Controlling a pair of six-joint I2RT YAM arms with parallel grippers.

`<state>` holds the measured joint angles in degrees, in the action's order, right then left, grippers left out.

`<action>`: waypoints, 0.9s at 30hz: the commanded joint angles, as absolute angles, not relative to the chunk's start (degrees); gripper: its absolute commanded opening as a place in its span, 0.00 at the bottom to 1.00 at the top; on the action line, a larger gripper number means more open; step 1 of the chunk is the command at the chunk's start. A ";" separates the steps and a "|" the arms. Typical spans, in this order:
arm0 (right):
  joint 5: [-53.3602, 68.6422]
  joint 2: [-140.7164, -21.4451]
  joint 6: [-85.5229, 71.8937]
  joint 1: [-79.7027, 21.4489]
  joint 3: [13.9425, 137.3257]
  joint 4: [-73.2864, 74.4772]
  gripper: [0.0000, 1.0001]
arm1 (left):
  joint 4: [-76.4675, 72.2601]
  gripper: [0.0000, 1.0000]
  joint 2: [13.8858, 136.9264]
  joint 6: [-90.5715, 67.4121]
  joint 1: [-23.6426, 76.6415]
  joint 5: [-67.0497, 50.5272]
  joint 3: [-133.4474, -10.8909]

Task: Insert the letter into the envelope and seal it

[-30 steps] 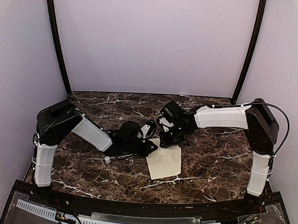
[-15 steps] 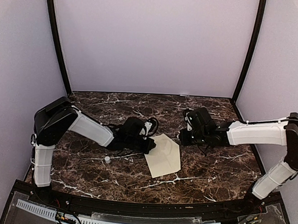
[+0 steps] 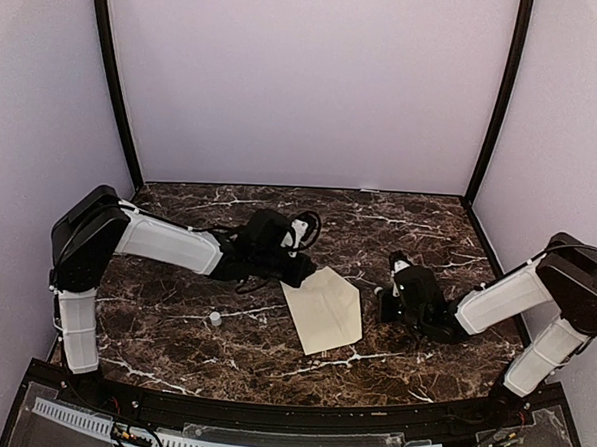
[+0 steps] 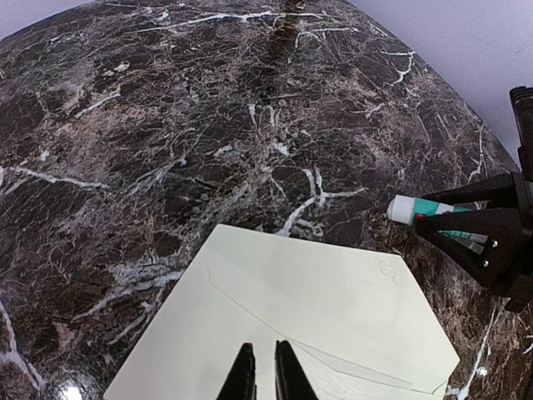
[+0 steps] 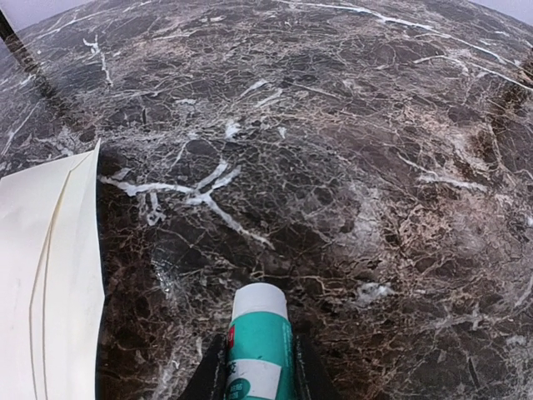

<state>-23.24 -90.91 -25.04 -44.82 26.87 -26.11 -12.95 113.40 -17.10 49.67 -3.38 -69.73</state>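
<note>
Envelope (image 3: 324,310) flat, contents hidden; left gripper (image 4: 260,379) barely parted over it; right gripper (image 5: 258,368) pinches glue stick (image 5: 259,321), pulled back from envelope since

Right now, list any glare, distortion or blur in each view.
Top external: even, soft light, no strong glare on the table. Left wrist: fisheye bows the table, a bright glint sits bottom left, the envelope is sharp. Right wrist: same bowing; the glue stick looms large.
</note>
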 commanded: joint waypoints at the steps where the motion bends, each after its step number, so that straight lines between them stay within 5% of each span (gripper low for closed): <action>1: -23.51 -90.84 -24.63 -44.56 21.73 -38.29 0.00 | -10.27 0.10 109.25 -16.20 49.52 -1.93 -69.24; 8: -19.64 -90.49 -25.07 -44.51 17.80 -39.34 0.22 | -10.92 0.11 106.62 -17.16 49.51 -1.19 -65.08; 27: -16.27 -80.19 -21.12 -44.55 21.71 -28.65 0.49 | -13.59 0.11 101.00 -20.47 49.51 0.66 -52.21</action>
<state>-17.34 -83.92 -24.18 -44.77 18.50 -32.29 -12.64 104.51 -19.42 49.67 -0.95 -54.48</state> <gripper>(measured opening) 0.468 0.107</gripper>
